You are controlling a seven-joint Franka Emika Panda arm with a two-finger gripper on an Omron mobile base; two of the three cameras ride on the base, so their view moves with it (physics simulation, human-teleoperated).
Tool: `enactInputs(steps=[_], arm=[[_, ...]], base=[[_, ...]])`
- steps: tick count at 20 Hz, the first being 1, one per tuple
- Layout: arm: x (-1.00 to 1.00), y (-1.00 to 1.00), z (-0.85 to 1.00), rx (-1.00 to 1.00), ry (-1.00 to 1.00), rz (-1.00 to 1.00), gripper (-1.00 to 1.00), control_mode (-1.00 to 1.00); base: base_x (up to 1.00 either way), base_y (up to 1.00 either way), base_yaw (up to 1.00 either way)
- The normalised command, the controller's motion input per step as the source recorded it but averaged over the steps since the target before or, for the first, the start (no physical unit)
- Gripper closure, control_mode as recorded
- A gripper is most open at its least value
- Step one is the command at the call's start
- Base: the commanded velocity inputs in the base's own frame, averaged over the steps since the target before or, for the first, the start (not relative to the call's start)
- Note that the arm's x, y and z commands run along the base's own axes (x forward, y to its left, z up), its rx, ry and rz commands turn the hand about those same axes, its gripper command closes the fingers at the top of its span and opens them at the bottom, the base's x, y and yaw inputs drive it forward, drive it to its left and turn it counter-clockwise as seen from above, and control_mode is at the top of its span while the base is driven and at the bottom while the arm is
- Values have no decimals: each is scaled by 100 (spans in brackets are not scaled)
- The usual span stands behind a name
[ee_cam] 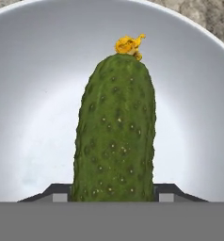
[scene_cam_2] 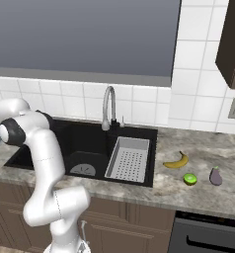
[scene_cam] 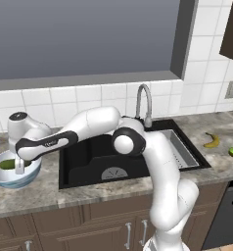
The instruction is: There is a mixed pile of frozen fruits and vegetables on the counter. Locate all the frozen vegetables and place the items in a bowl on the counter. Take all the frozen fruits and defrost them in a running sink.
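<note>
Gripper: at far left of the left base view, gripper (scene_cam: 19, 169) points down into the bowl (scene_cam: 30, 176); in the hand view the two dark tips sit at either side of the cucumber (ee_cam: 115, 132), jaws partly closed and flanking its lower end, seemingly gripping it
Cucumber: one; hand view shows it upright in frame centre, warty dark green with a yellow flower end at top, against the bowl's pale inside; left base view shows just a green sliver in the bowl, lower left
Bowl: one; on the counter (scene_cam: 50, 193) left of the sink (scene_cam: 89, 162); the right base view catches just a scrap of blue at its left edge
Banana: one; right base view places banana (scene_cam_2: 177, 161) on the counter right of the sink; also in the left base view, right edge
Lime: one; lime (scene_cam_2: 190, 179) lies near the banana, lower right of it, apart from it
Eggplant: one; eggplant (scene_cam_2: 215, 176) shows in the right base view, just right of the lime, not touching
Sink: one black basin, one grey tray (scene_cam_2: 128, 158) in its right part, one chrome faucet (scene_cam_2: 108, 106) behind; no water seen running
</note>
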Motion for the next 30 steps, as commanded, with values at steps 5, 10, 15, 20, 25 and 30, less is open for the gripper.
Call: enactInputs(steps=[5,10,15,20,25,30], arm=[[0,4,-6,0,0,0,100,-100],[-1,2,-1,0,0,0,-100,-100],[-16,0,8,0,0,0,-100,-100],[-19,-3,23,0,0,0,-100,-100],[-21,-25,40,-1,-1,0,-100,-100],[-21,-49,48,-4,-4,0,-100,-100]], base=[[0,0,0],[0,0,0],[0,0,0],[0,0,0],[0,0,0],[0,0,0]])
